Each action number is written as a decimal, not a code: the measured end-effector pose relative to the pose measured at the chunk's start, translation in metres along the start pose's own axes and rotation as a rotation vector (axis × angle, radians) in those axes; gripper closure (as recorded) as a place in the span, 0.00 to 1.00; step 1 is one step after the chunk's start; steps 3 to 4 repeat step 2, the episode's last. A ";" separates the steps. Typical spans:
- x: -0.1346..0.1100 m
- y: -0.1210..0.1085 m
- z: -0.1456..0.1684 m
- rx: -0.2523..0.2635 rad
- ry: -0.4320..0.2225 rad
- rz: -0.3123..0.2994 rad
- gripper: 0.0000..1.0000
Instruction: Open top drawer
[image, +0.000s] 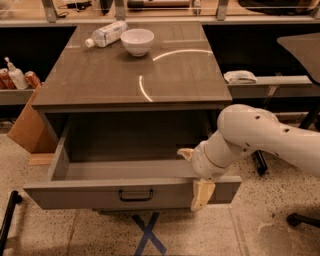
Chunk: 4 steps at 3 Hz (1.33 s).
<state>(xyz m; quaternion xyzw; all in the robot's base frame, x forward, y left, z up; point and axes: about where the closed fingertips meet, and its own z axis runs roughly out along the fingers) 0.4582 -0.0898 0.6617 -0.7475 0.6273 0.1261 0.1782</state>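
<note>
I find the top drawer (100, 192) pulled well out of the cabinet toward the near side, with its grey interior exposed and nothing visible inside. Its flat front faces me, and the dark pull handle (136, 195) sits at centre, untouched. The gripper (195, 177) is at the right end of that front panel, at the end of the white arm (270, 137), which reaches in from the right. The jaws straddle the top edge of the panel. One tan finger (202, 196) hangs down the outer face and the other (185, 153) lies inside the drawer behind the panel. I read them as open around the drawer front, not gripping it. On the cabinet top (100, 85), at the far side, a white bowl (137, 41) stands upright. A clear plastic bottle (106, 34) lies on its side just left of it, close to the bowl. On the floor near the drawer front is a blue tape cross (148, 235). A cardboard box (27, 127) leans beside the cabinet on the left. A white cloth (240, 76) rests on the shelf to the right.
</note>
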 end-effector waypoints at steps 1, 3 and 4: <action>0.002 0.001 -0.037 0.091 0.038 0.007 0.00; 0.005 0.004 -0.082 0.190 0.078 0.014 0.00; 0.005 0.004 -0.082 0.190 0.078 0.014 0.00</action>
